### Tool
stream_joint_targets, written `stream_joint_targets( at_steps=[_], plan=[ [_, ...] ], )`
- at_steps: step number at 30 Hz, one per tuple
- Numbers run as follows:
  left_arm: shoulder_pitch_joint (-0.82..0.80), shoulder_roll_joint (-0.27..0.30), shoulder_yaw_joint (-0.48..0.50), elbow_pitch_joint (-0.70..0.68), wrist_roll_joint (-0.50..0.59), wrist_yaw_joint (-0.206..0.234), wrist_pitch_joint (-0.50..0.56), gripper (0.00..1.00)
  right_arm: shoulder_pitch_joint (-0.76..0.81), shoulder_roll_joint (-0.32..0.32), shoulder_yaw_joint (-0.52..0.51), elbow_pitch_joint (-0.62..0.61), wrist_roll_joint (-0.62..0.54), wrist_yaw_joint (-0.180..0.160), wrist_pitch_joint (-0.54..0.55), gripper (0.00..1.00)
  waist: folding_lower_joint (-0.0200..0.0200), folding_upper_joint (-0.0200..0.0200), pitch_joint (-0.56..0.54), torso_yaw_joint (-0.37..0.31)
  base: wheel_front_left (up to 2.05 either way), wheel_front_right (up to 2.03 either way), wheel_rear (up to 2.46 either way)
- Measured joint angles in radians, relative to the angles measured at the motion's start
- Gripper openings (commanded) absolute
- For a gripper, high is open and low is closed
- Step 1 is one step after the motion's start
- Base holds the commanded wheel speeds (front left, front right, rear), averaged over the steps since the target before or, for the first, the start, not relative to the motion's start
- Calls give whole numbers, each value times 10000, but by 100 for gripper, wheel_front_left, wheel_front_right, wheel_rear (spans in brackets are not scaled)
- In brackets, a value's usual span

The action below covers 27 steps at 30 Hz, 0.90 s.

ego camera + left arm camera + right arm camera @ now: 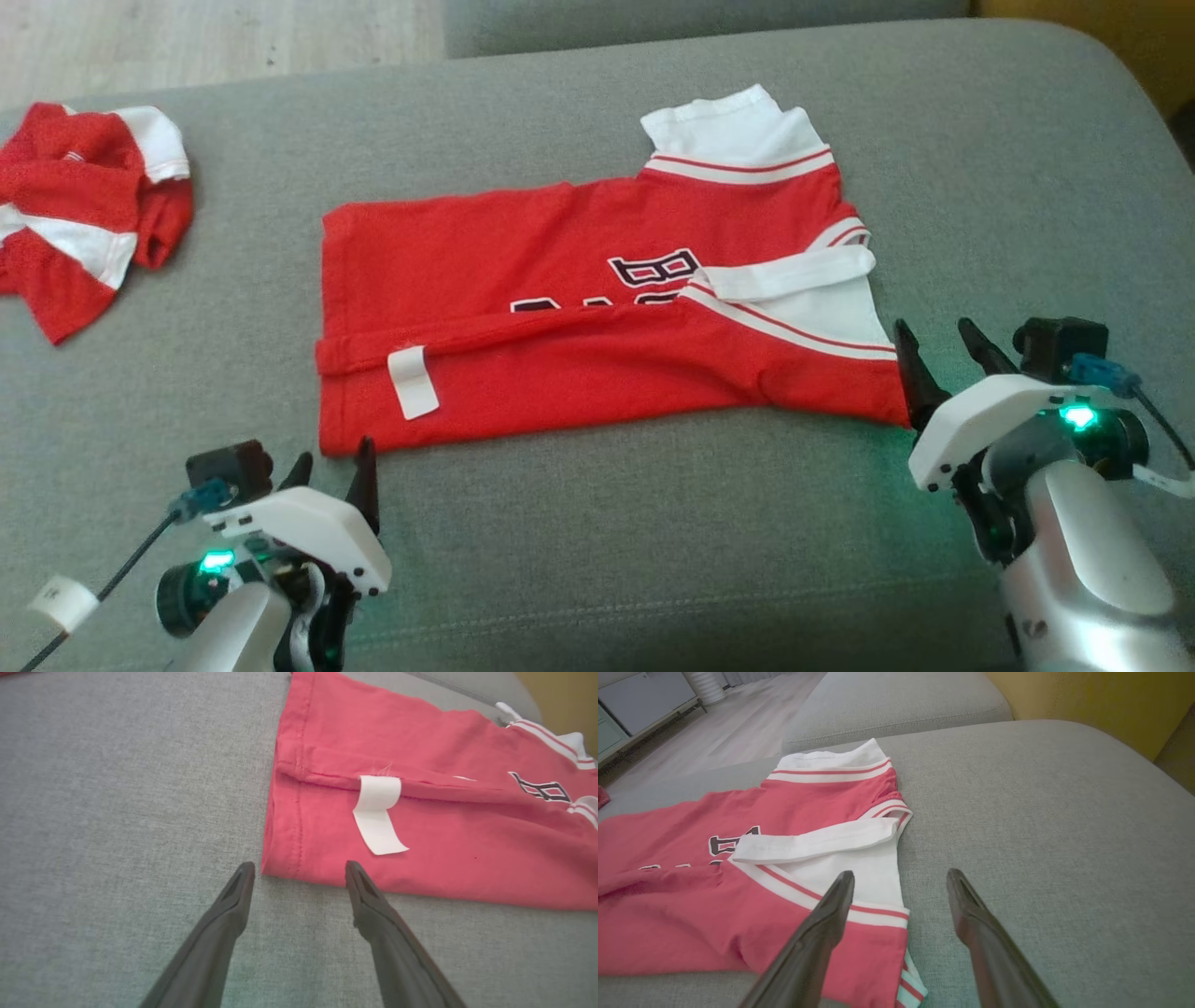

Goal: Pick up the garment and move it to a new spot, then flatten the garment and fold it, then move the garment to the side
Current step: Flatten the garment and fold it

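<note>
While the red-and-white garment [579, 308] lies folded lengthwise mid-frame in the head view on the grey sofa cushion [653, 541], both your claws hold nothing. Your left gripper [334, 451] is at lower left with its fingers apart, tips just below the garment's lower-left corner. In the left wrist view the left gripper [299, 864] brackets that hem corner. One tip is at the cloth edge, touching or not, can't tell. A white label [413, 381] sticks out of the fold near that corner. Your right gripper [934, 325] is at lower right, fingers apart, by the garment's lower-right corner. In the right wrist view one of its fingers [831, 905] overlaps the striped sleeve and the other is over bare cushion. A crumpled second shirt [84, 215] sits upper left, well apart.
</note>
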Motion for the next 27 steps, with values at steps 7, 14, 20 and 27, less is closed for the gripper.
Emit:
stream_joint_targets(
  at_steps=[7,14,20,27],
  plan=[
    [-317,-40,238,546,-132,113,-84,100,540,318,-268,-1371,-453,0,861,100,0,0,377,-232,0,0,0],
    [-987,-219,313,1131,-205,2,-178,48,546,451,-382,-1662,-777,0,1371,100,1,0,812,-384,0,0,0],
    [-1255,-380,295,1434,-205,-215,-270,0,546,479,-167,-1229,-907,0,1664,100,0,0,913,-315,0,0,0],
    [-1229,-399,167,1499,-205,-466,-341,0,749,556,86,-600,-903,0,2146,100,0,0,752,-129,0,0,0]
  ],
)
